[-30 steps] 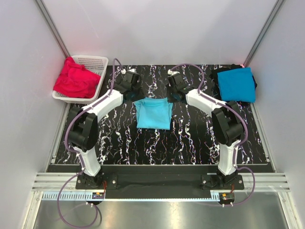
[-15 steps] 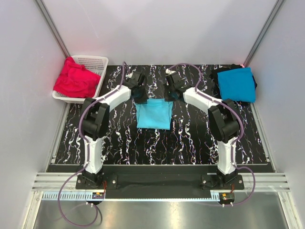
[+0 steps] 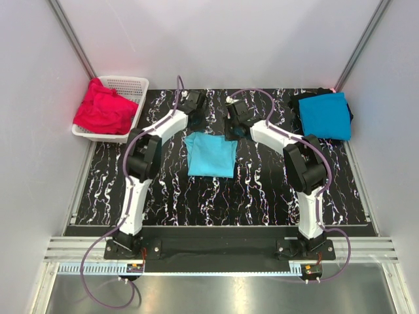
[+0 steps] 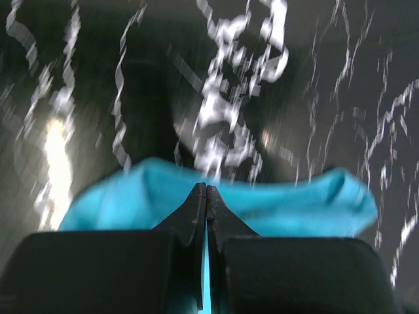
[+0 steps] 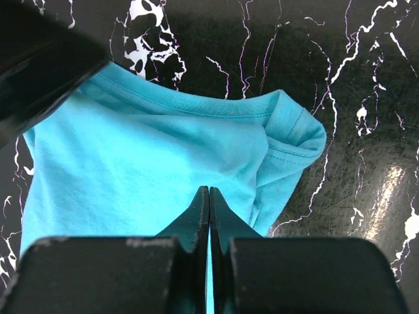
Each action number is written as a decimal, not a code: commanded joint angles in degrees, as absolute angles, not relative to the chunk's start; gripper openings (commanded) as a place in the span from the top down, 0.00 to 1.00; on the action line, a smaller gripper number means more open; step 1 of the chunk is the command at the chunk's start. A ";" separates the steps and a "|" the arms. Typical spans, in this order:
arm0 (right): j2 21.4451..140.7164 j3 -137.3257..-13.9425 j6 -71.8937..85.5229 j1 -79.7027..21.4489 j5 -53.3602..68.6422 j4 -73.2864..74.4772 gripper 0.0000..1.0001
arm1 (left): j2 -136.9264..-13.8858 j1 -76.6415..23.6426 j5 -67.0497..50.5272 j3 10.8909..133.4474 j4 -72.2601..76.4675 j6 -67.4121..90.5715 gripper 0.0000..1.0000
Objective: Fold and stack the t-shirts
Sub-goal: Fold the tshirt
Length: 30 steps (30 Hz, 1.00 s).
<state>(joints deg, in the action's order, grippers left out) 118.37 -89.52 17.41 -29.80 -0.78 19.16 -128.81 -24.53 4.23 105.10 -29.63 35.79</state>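
Left hand [image 4: 206, 191], right hand [image 5: 209, 192] shut and empty over turquoise t-shirt [image 3: 211, 157]

The top camera looks steeply down from high behind the arm bases [image 3: 131, 245], over the whole table [image 3: 275, 190]. Each wrist camera sits close behind the left gripper [image 4: 206, 196] or right gripper [image 5: 209, 196], facing past its tips. All three share the turquoise t-shirt [image 3: 209, 157] there.
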 commanded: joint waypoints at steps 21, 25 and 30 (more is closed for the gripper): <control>136.40 -107.31 17.40 -30.23 0.35 34.45 0.99 | -125.86 -20.83 1.05 107.31 -30.94 34.46 1.00; 136.58 -107.40 17.58 -30.24 0.35 35.24 1.00 | -118.24 -20.83 1.58 101.44 -24.54 34.28 0.98; 135.53 -107.14 17.23 -30.32 0.35 35.16 1.00 | -113.73 -20.83 -2.00 97.74 -23.03 34.37 0.95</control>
<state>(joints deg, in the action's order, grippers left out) 133.75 -107.48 17.34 -29.89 0.97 29.89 -118.28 -20.73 0.34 98.48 -28.10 35.48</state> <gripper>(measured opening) 0.011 0.043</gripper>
